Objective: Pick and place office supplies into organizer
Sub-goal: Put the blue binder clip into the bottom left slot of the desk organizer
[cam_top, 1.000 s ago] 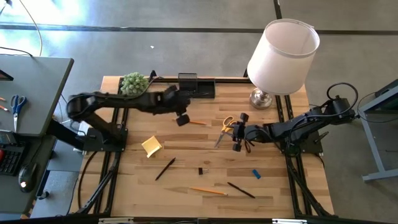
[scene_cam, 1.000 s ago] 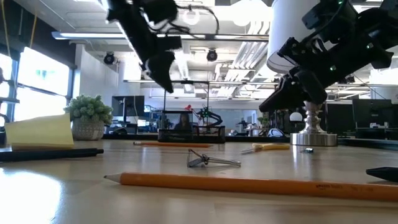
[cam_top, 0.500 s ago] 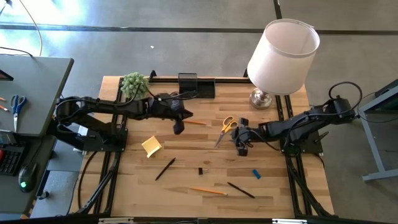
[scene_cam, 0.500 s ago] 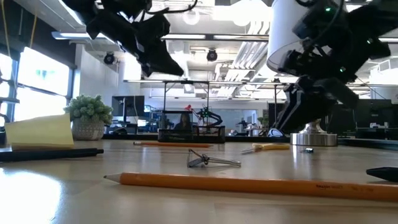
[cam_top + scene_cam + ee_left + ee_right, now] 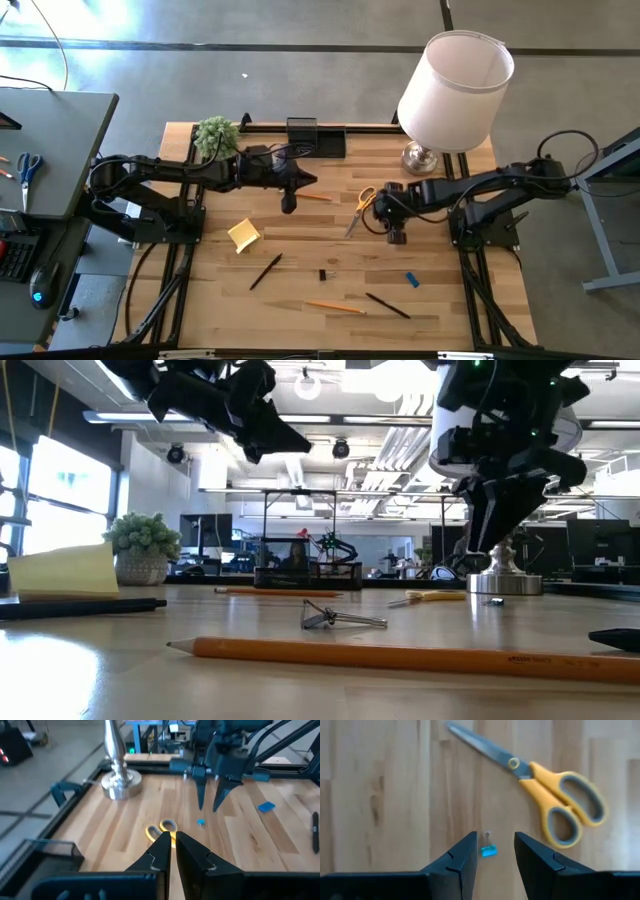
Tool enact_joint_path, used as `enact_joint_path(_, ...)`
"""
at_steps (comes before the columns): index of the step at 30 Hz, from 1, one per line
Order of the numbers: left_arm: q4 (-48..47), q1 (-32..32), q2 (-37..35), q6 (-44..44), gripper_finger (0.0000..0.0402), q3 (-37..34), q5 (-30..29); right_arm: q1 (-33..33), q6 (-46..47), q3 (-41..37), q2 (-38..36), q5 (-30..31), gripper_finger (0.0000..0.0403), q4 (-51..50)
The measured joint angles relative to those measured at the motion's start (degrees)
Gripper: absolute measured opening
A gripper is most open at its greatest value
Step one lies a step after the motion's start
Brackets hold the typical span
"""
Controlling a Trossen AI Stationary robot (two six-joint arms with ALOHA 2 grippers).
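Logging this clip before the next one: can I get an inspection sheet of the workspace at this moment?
Surface: wooden table, items scattered.
Job's things: scissors, sticky-note pad, two pencils, pens, blue block, small blue clip; organizer at the far edge.
Clutter: lamp, green plant.
Grippers: left gripper shut, empty, raised; right gripper open, above the clip.
Cables: black loops at the right arm's base.
Surroundings: grey desk, concrete floor.

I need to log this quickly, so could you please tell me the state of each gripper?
Left gripper: closed, holding nothing, above the table.
Right gripper: open, empty, over a small blue clip beside the scissors.
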Motion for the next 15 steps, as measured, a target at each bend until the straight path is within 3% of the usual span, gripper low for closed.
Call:
enact_joint_path(9,-0.6,0.0,0.03,1.33,0.0018,0.15,-0.22,-1.18,-3.74,0.0,4.05,-2.43,0.0127,-1.67)
enact_joint_path(15,-3.74,0.0,0.01,1.07,0.0069,0.19,-0.36,-2.21,-5.1,-0.07,8.26,-2.09,0.0151,-1.66)
